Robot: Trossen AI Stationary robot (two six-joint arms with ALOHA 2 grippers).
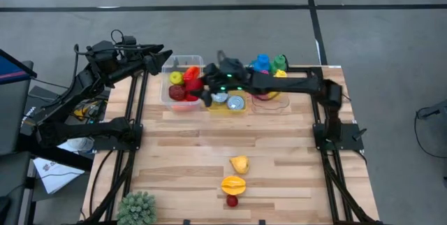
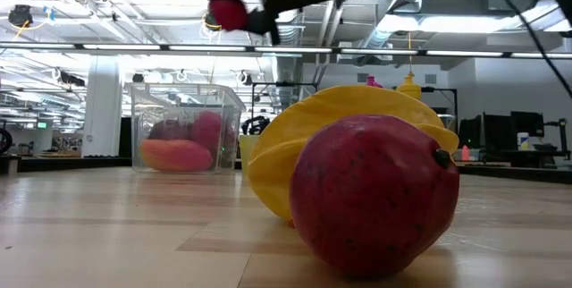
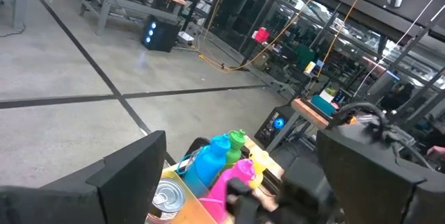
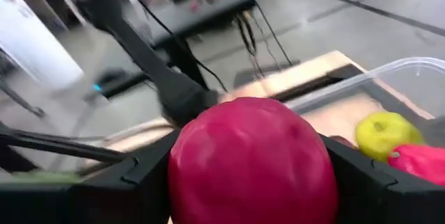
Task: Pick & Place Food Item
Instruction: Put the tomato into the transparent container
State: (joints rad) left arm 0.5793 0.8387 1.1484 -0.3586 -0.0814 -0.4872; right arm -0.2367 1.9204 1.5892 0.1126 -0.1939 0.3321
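At the table's [image 1: 181, 162] near edge a dark red fruit [image 1: 232, 200] lies touching an orange-yellow piece [image 1: 233, 184], with a yellow piece [image 1: 239, 163] just behind them. Toward the far edge, the right gripper [image 1: 196, 91] reaches across from the right side and hangs over the clear bin [image 1: 170, 96], its jaws clamped on a round red food item [image 4: 252, 161] above the yellow and red fruits already inside. Beyond the far left corner the left gripper [image 1: 162, 53] waits off the table with its jaws spread wide and nothing between them.
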